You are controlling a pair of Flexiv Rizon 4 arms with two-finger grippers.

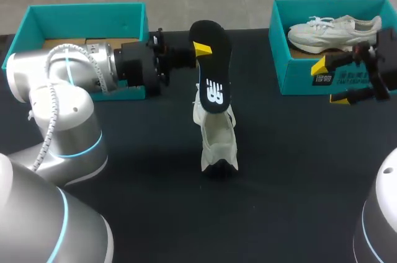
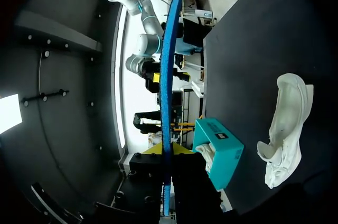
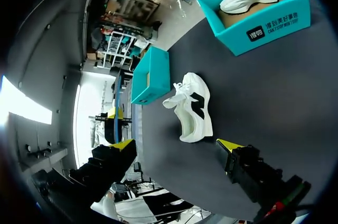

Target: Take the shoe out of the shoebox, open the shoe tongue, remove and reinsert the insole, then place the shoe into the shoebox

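— Left gripper (image 1: 203, 50): status?
— Clamped on the insole (image 1: 214, 80). Both yellow tips press it from two sides near one end. In the left wrist view the insole appears edge-on, as a blue strip running out ahead of the fingers. It is held in the air, outside the shoe, with its black face and white logo toward the head camera.
— Shoe location?
— The white shoe (image 1: 218, 142) sits on the dark table (image 1: 142, 201) near the middle, below the raised insole and between the two teal boxes. Whether the insole's lower end touches the shoe cannot be determined.
— Right gripper (image 1: 335, 81)?
— Fingers spread, nothing between them. It hangs just in front of the right shoebox (image 1: 298, 71), which holds a second white shoe (image 1: 332, 30).
— Left shoebox (image 1: 87, 15)?
— At the table's far left, behind the left arm. Brown cardboard shows inside it.
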